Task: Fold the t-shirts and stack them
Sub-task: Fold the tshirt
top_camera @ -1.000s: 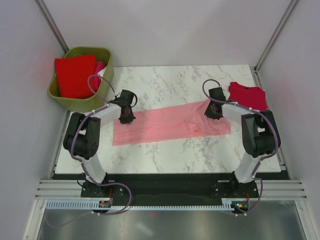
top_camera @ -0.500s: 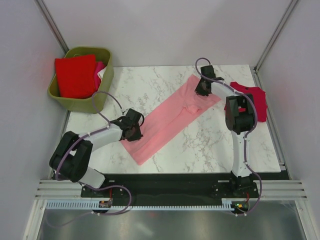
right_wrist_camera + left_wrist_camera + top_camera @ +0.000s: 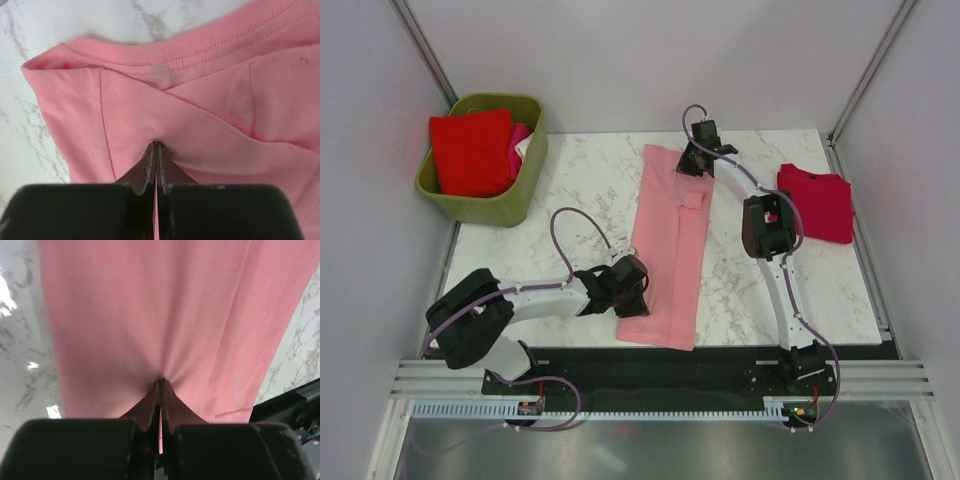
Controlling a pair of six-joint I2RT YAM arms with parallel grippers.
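Top external view, from the left: the olive basket (image 3: 495, 208) sits off the table's (image 3: 580, 170) far left corner, holding a bright red shirt (image 3: 470, 150) with a bit of hot pink cloth (image 3: 518, 133) beside it.

The left gripper (image 3: 632, 287) reaches low across the near edge. Its jaws are clenched on a pinch of the light pink t-shirt (image 3: 670, 250) at the strip's near left side. The left wrist view shows cloth puckering into the closed tips.

That shirt lies as a long narrow strip down the middle of the table, from the far edge to the near edge. At its far end the right gripper (image 3: 692, 163) is clamped tight on a fold just below the collar, where a sleeve is tucked across.

A dark crimson shirt (image 3: 817, 200), already folded, rests by the right edge.

The step appears to be laying the strip out straight before folding it end to end. To do it well:
- Both ends want even, gentle tension, enough to flatten wrinkles without dragging the tucked sleeve loose.
- The long edges should lie parallel before either pinch lets go.
- The hem end should then travel up and over to the collar, not slide along the marble, which could bunch the cloth.
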